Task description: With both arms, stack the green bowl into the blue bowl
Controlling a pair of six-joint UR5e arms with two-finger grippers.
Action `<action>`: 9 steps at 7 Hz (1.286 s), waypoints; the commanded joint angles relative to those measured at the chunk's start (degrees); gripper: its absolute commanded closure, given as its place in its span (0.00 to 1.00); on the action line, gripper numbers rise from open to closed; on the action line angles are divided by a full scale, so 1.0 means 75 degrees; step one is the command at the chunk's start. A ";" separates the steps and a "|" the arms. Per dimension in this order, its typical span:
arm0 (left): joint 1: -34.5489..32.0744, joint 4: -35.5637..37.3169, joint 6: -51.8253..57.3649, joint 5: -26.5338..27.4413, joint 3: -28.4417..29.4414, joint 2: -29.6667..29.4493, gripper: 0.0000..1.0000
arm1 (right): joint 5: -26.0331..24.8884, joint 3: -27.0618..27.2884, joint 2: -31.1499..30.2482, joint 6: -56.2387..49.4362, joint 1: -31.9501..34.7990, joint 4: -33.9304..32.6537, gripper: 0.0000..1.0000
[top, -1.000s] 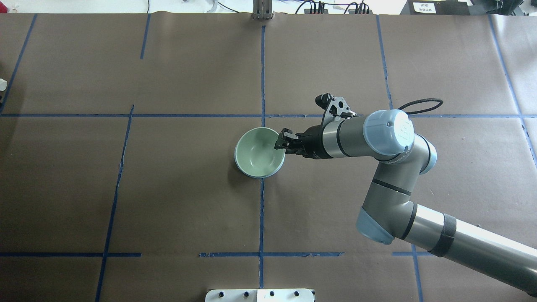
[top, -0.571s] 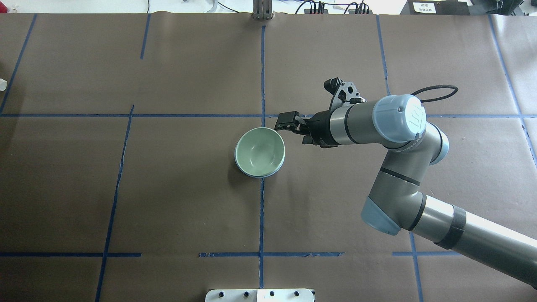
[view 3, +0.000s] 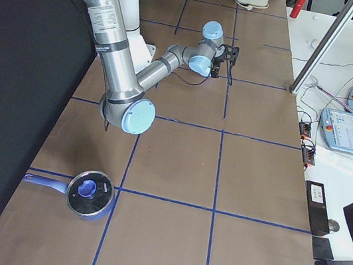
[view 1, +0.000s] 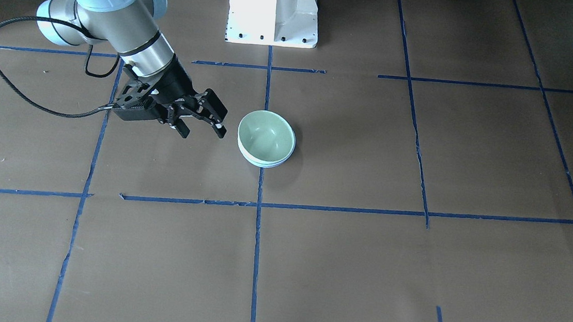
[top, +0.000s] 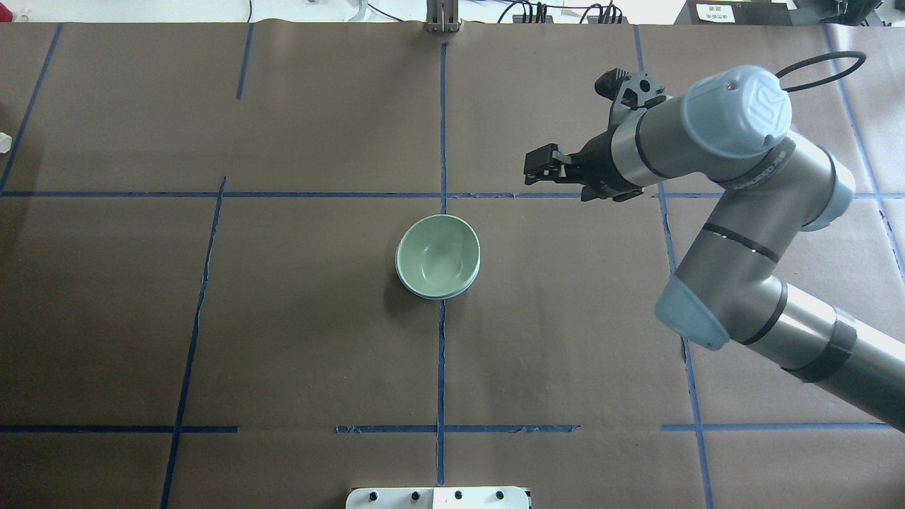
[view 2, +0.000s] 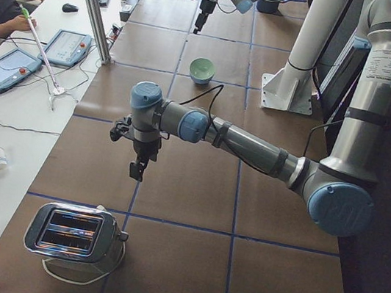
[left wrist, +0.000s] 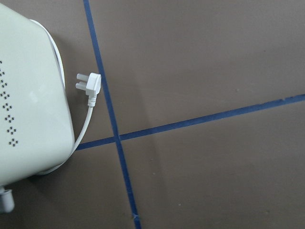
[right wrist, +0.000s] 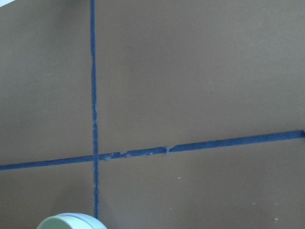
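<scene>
1. The small round mint-green bowl [top: 437, 254] looks like smooth, glossy plastic, with light glinting on its inner wall.
2. The pale blue round bowl [view 1: 264, 165] shows only as a thin edge beneath it, with the same smooth, glossy plastic look.
3. The brown paper table cover [top: 304, 339] is matt, with faint creases and seams.
4. The blue tape lines [top: 440, 367] on it are matt and frayed in spots.
5. The right arm's silver-grey tubes [top: 714, 268] look like satin metal.
6. Its light blue joint caps [top: 735, 106] look like smooth plastic with a soft sheen.
7. The right arm's black two-finger gripper [view 1: 204, 133] is dull matt black.
8. The chrome toaster [view 2: 73, 235] is mirror-bright metal.
9. The white pedestal base [view 1: 274, 9] is smooth and glossy.
</scene>
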 commanded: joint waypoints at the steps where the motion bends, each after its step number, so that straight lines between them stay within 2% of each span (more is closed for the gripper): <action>1: -0.0832 -0.0015 0.1274 -0.0574 0.0820 0.0019 0.00 | 0.1292 0.0123 -0.0524 -0.2298 0.1343 -0.1079 0.00; 2: -0.0939 -0.0050 0.1289 -0.0762 0.1044 0.0089 0.00 | 0.1866 0.0030 -0.1095 -0.3702 0.2022 -0.1152 0.00; 3: -0.0951 -0.0062 0.1243 -0.0764 0.1046 0.0275 0.00 | 0.2174 -0.0064 -0.1728 -0.5143 0.2517 -0.1165 0.00; 4: -0.0963 -0.0062 0.1196 -0.0752 0.1069 0.0382 0.00 | 0.2281 -0.0065 -0.2349 -0.5958 0.2962 -0.1153 0.00; 5: -0.1102 -0.0062 0.1196 -0.0752 0.1058 0.0499 0.00 | 0.2305 0.0063 -0.2958 -0.6129 0.3234 -0.1107 0.00; 7: -0.1314 -0.0051 0.1103 -0.0764 0.1069 0.0640 0.00 | 0.2177 -0.0286 -0.3198 -0.6154 0.3795 -0.1036 0.00; 8: -0.1361 -0.0062 0.0069 -0.0764 0.1011 0.0641 0.00 | 0.1910 -0.0519 -0.3245 -0.6166 0.3845 -0.1024 0.00; 9: -0.1350 -0.0062 -0.0278 -0.0776 0.0999 0.0629 0.00 | 0.1884 -0.0591 -0.3292 -0.6201 0.4124 -0.1047 0.00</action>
